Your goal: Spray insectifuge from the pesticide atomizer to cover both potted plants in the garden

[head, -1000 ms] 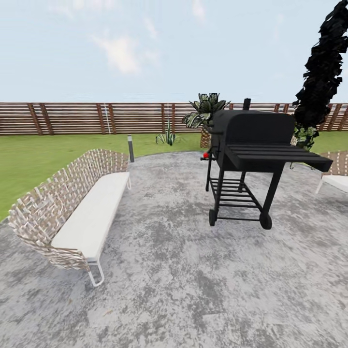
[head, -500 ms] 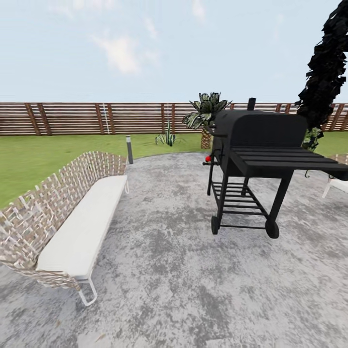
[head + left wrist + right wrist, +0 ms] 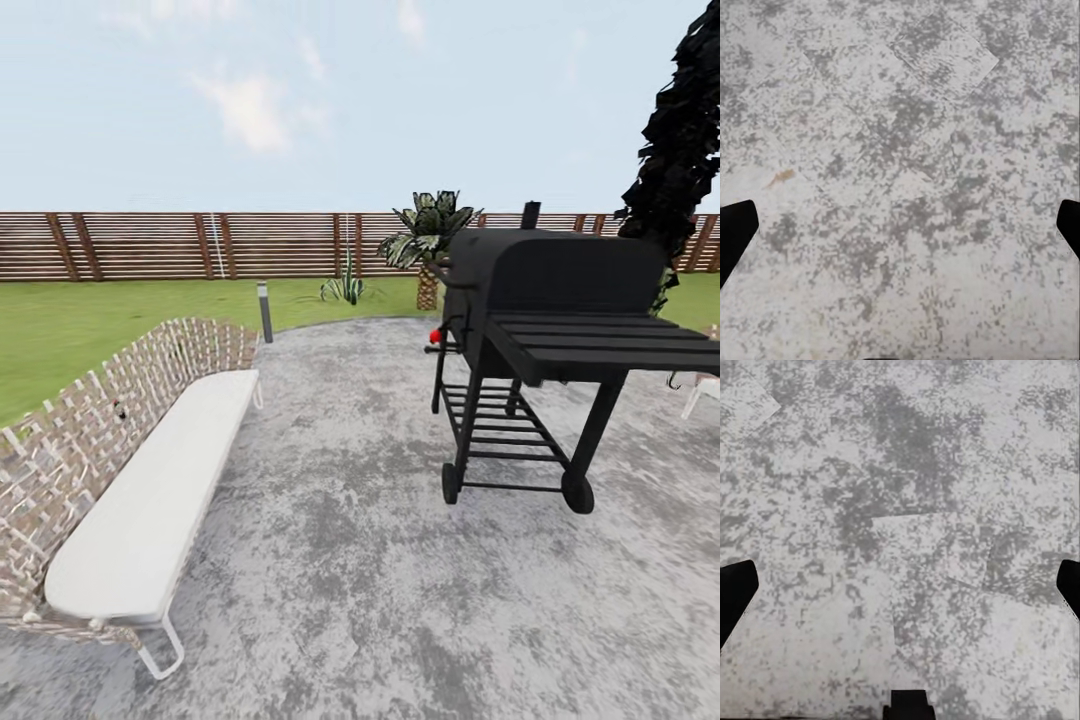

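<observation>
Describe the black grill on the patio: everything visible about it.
The barbecue grill is all black, with a rounded closed lid, a short chimney, a slatted side shelf and a slatted lower rack. A red knob sits at one end. It stands upright on legs and two wheels on the grey paved patio.

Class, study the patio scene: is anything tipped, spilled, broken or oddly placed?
Nothing stands out. The black grill stands upright on the grey patio, the woven bench sits level, and the fence looks intact.
</observation>
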Robot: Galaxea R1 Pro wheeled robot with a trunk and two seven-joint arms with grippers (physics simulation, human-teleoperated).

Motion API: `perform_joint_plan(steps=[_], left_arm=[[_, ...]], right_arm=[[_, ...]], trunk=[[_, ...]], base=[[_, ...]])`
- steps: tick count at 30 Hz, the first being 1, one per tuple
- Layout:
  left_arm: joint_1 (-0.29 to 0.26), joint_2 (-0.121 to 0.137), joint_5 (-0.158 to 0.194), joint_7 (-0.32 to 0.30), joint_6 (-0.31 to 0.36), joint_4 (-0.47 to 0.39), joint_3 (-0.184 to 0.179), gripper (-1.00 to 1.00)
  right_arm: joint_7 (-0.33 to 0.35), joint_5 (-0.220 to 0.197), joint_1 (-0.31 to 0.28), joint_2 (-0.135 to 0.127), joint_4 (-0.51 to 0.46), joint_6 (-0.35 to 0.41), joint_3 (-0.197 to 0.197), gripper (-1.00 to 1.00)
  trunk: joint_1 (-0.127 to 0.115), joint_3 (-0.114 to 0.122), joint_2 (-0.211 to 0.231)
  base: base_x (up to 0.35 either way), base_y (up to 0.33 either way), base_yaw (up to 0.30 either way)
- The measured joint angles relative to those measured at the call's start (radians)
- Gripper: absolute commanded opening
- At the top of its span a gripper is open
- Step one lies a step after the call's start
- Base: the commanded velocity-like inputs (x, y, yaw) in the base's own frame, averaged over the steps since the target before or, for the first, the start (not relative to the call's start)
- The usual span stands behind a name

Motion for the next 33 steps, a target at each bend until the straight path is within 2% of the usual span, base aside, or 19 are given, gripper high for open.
perform_joint_plan(steps=[6, 33], left_arm=[[0.0, 0.0, 0.001, 0.0, -0.037, 0.003, -0.001, 1.0], [-0.001, 0.0, 0.002, 0.0, -0.042, 0.015, 0.0, 1.0]], right_arm=[[-0.001, -0.002, 0.0, -0.001, 0.0, 0.0, -0.002, 1.0], [-0.001, -0.003, 0.0, -0.001, -0.004, 0.0, -0.003, 1.0]], trunk=[[0.0, 0.0, 0.0], [0.0, 0.0, 0.0]], base=[[0.336, 0.0, 0.0], [0.336, 0.0, 0.0]])
